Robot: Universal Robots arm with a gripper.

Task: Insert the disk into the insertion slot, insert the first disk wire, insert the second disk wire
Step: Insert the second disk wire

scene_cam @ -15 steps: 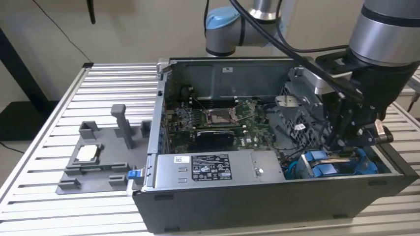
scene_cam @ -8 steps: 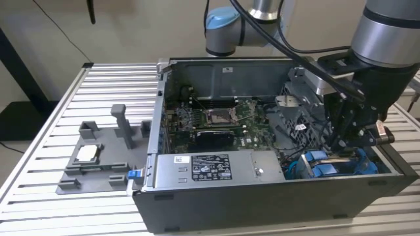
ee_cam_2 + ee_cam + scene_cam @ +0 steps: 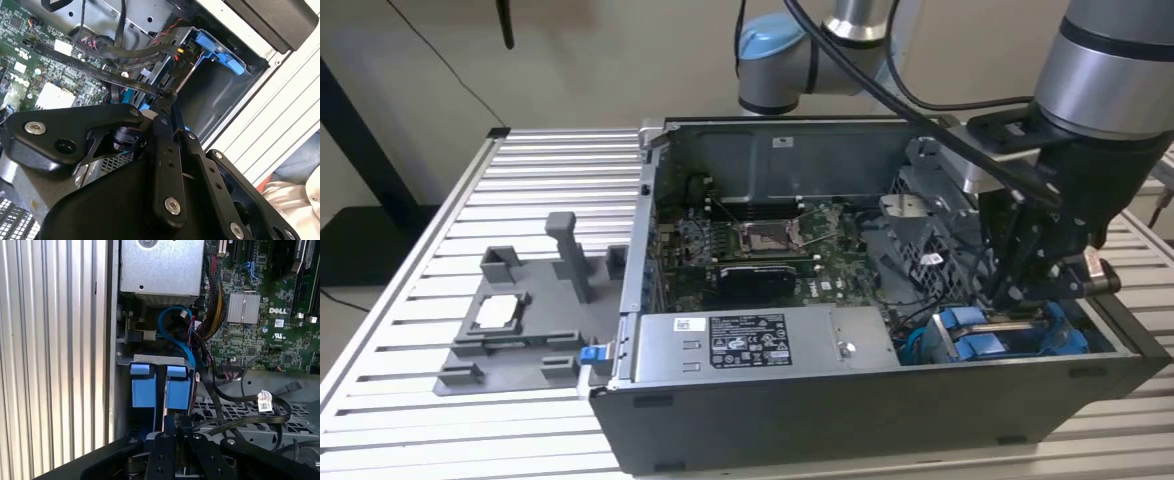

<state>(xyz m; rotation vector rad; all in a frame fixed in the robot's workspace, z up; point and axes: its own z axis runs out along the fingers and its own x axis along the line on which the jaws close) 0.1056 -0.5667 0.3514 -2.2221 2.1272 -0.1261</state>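
Looking at the exterior view first, the open computer case (image 3: 854,300) lies on its side on a ribbed metal table (image 3: 400,300), so the arm can reach in from above. The gripper (image 3: 1023,300) hangs low in the lower right of the frame, right over the blue carrier frame (image 3: 987,340) of the disk, which sits down in its slot in the case corner. A grey holder tray (image 3: 520,330) rests on the table at the left of the frame, right beside the case.

In the second wrist view, the black fingers (image 3: 167,150) point toward the middle of the frame, at a dark cable (image 3: 135,82) that runs across the drive bay. A blue tab (image 3: 220,50) shows in the upper right.

In the first wrist view, the disk (image 3: 161,382) stands in the middle of the frame with two blue tabs side by side. The fingers sit close together at the bottom, just beside the gap between the tabs. They most likely pinch something thin. Loose wires (image 3: 220,390) curl to the right of the disk, near enough to be plugged in.
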